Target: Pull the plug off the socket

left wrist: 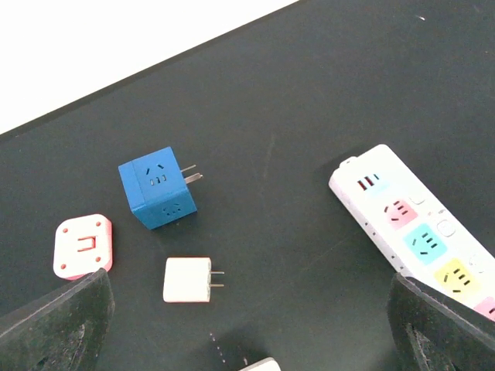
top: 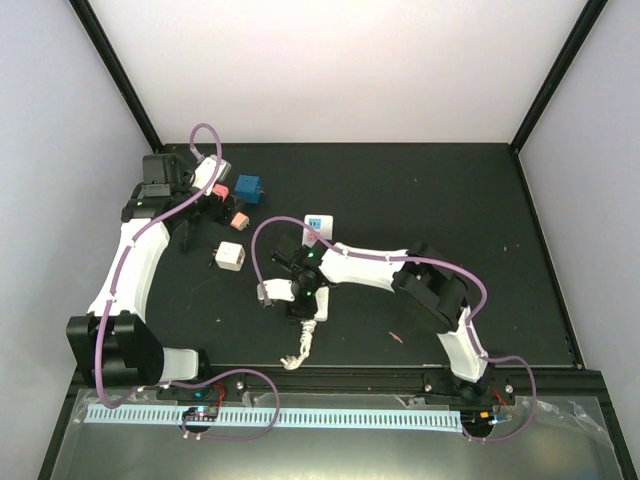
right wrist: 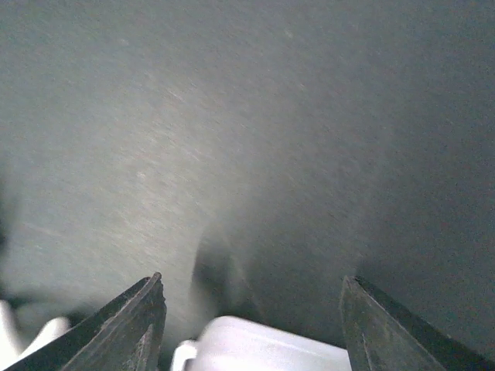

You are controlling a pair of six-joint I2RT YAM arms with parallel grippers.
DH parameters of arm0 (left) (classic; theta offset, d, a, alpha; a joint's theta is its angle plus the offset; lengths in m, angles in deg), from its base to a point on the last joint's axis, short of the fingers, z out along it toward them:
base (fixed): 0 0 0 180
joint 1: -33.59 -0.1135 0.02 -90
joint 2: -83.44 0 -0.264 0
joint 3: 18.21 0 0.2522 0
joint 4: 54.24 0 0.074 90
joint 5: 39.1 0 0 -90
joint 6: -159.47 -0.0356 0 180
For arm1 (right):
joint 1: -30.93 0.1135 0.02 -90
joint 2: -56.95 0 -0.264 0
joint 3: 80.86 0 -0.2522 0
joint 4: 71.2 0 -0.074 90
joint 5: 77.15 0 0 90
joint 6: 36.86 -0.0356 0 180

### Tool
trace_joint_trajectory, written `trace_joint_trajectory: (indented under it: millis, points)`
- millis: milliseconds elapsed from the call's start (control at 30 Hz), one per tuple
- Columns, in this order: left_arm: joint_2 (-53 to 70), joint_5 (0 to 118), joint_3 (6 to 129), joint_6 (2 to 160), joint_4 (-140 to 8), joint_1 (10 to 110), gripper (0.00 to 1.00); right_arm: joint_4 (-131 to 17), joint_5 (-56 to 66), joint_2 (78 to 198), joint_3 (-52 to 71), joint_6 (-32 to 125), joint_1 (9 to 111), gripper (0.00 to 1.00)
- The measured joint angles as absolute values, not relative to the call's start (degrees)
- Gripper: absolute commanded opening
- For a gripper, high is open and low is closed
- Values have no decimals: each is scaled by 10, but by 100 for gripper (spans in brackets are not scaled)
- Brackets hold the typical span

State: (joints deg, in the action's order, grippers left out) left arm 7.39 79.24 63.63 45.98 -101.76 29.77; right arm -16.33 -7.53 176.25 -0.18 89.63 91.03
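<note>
pale, bare walls (top: 330, 70) close the cell on three sides, with black posts running up the corners. the table (top: 450, 220) is a matte black sheet, lightly speckled in the close views. at its near edge lies a pale slotted rail (top: 330, 415) beside the arm bases.

the left arm (top: 135, 265) bends up to the far left corner of the table. the right arm (top: 380, 265) stretches leftward to the table's middle.

the socket (top: 316, 226) lies flat near the centre, running from far to near. most of its length is covered by the right arm's wrist, so only its far end and part of its near end show from above. the left wrist view shows pink, blue and yellow outlets along it. its bundled white cord (top: 297, 352) sits at the near end, close to the table's front edge.

the right gripper (top: 305, 292) is low over the strip. its fingers (right wrist: 131, 328) stand either side of a white rounded body (right wrist: 263, 344), too blurred to name. i cannot tell whether they press on it.

the left gripper (top: 203, 210) hangs with its jaws spread wide and nothing between them.

near it on the table are a blue cube adapter (top: 249, 188), a small white plug (top: 229, 256) and a pink adapter (top: 239, 219). they lie apart from one another and left of the socket.
</note>
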Motion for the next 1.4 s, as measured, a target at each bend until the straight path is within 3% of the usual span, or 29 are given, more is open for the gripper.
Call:
trace_joint_trajectory:
  millis: [233, 300, 367, 400, 1000, 1400]
  points:
    - [77, 795, 636, 462, -1014, 298, 99, -175, -31, 1763, 17, 922, 863, 77]
    - [77, 796, 635, 462, -1010, 298, 99, -176, -12, 1763, 19, 936, 848, 83]
    - [77, 796, 635, 462, -1009, 298, 99, -177, 6, 1763, 19, 954, 837, 99]
    - [77, 796, 635, 463, -1009, 298, 99, -177, 11, 1762, 19, 960, 833, 100]
    - [96, 796, 614, 464, -996, 295, 99, -54, 66, 1803, -70, 1163, 762, 100]
    - [107, 796, 609, 464, -988, 295, 99, 15, 94, 1824, -103, 1220, 646, 100]
